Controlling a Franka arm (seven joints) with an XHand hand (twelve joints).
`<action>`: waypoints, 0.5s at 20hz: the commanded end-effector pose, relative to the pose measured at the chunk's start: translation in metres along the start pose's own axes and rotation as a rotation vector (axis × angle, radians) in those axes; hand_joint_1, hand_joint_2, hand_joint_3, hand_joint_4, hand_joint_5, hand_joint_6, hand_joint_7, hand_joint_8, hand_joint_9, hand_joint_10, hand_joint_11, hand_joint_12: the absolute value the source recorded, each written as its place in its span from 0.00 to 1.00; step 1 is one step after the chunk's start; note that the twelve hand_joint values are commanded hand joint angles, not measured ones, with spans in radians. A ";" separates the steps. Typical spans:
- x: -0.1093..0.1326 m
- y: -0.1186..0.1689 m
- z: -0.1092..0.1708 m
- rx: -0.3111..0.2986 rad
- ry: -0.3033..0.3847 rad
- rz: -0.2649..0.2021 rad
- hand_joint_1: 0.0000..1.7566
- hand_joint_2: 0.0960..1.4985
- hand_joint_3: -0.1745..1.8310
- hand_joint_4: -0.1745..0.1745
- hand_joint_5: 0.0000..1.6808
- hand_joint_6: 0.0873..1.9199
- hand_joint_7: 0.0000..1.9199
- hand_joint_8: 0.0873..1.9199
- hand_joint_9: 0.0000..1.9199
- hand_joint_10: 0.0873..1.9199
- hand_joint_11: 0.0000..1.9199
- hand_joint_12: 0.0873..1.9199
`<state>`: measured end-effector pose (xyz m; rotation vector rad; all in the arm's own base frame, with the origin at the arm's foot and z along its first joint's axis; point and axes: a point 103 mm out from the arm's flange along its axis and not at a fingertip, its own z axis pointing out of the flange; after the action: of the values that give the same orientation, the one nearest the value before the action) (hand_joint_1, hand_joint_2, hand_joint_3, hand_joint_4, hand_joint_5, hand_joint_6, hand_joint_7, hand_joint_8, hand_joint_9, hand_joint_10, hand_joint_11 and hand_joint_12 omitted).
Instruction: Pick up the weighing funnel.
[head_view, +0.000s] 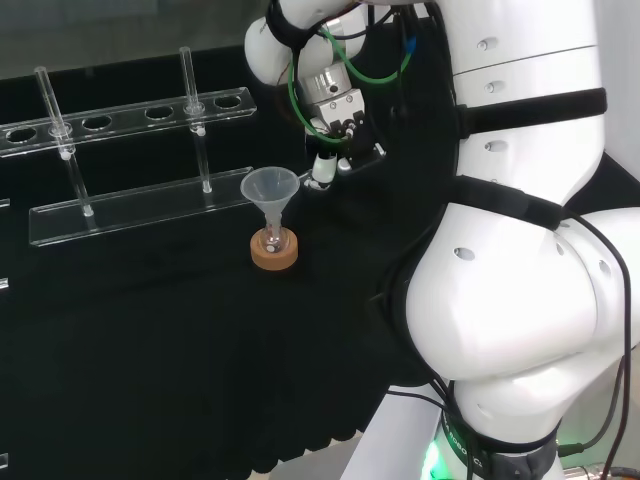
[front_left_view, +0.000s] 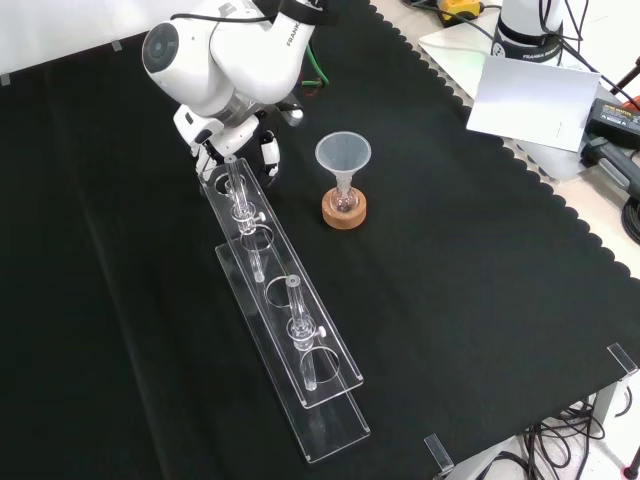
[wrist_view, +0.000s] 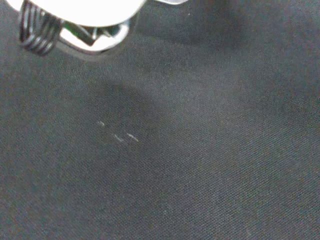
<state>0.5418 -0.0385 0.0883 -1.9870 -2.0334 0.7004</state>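
My hand (head_view: 335, 148) hangs low over the black cloth, just right of the funnel (head_view: 270, 188) in the head view. Its fingers (front_left_view: 268, 158) point down at the cloth and look relaxed, with nothing plainly between them. In the front view the hand (front_left_view: 232, 140) sits under the arm's white link, at the far end of the tube rack (front_left_view: 285, 330). The wrist view looks close onto the cloth, where a few faint clear glints (wrist_view: 117, 136) lie. They are not the weighing funnel. A blurred white part of the hand (wrist_view: 75, 10) shows there too.
The funnel (front_left_view: 343, 155) stands mouth up in a small flask on a cork ring (front_left_view: 345, 211). A long clear tube rack (head_view: 130, 110) with two upright tubes lies left of it in the head view. White paper and cables (front_left_view: 530, 95) lie beyond the cloth's edge.
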 end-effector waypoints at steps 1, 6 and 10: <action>0.000 0.001 0.005 -0.002 -0.007 -0.017 0.55 0.30 0.40 0.44 0.37 0.04 0.25 0.31 0.40 0.22 0.30 0.63; 0.002 0.002 0.004 -0.020 -0.013 -0.018 0.56 0.31 0.40 0.45 0.37 0.06 0.26 0.31 0.41 0.22 0.31 0.62; 0.002 0.003 0.003 -0.027 -0.016 -0.012 0.56 0.31 0.40 0.47 0.37 0.14 0.26 0.31 0.42 0.21 0.33 0.61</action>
<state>0.5413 -0.0374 0.0840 -1.9825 -2.0708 0.6918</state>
